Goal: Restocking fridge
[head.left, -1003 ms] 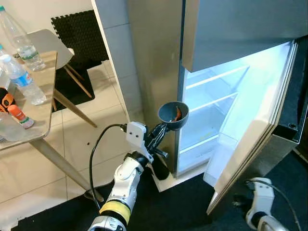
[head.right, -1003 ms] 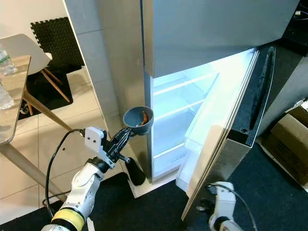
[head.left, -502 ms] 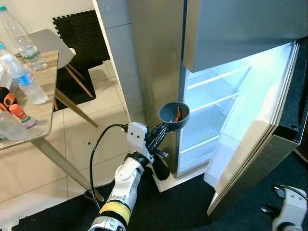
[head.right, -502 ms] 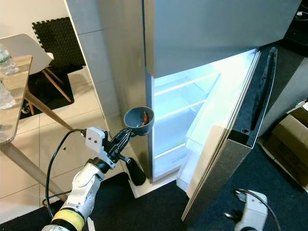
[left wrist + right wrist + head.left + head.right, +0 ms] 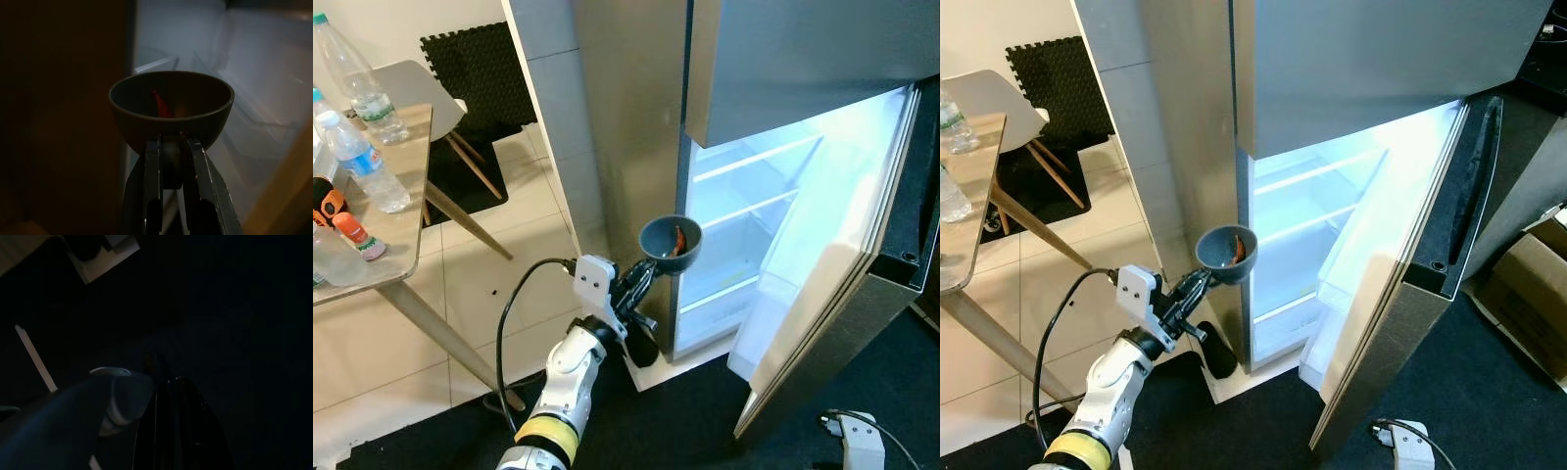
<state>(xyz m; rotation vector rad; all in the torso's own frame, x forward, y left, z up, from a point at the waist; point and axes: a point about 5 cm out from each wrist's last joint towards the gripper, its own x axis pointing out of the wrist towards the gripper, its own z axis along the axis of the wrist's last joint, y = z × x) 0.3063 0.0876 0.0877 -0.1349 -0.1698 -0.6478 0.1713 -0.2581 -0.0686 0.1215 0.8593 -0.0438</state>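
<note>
A grey bowl (image 5: 670, 240) with a red chili (image 5: 679, 238) inside hangs in front of the fridge's left edge, level with the lit lower compartment (image 5: 744, 230). My left gripper (image 5: 644, 271) is shut on the bowl's base from below. In the left wrist view the bowl (image 5: 171, 115) sits upright just past the two black fingers (image 5: 152, 186), with the chili (image 5: 160, 104) leaning inside. The fridge door (image 5: 822, 294) stands open to the right. My right arm hangs low at the bottom right (image 5: 857, 446); its gripper (image 5: 168, 382) is dim, with the fingers together.
A wooden table (image 5: 396, 235) at the left holds water bottles (image 5: 360, 162) and a small orange bottle (image 5: 354, 235). Behind it are a chair (image 5: 421, 83) and a black foam mat (image 5: 475, 64). A cardboard box (image 5: 1533, 284) stands right of the door. A black object (image 5: 641, 345) lies at the fridge's base.
My right arm has dropped from beside the open door to the bottom edge of the view. The left gripper has carried the bowl slightly down and toward the fridge opening.
</note>
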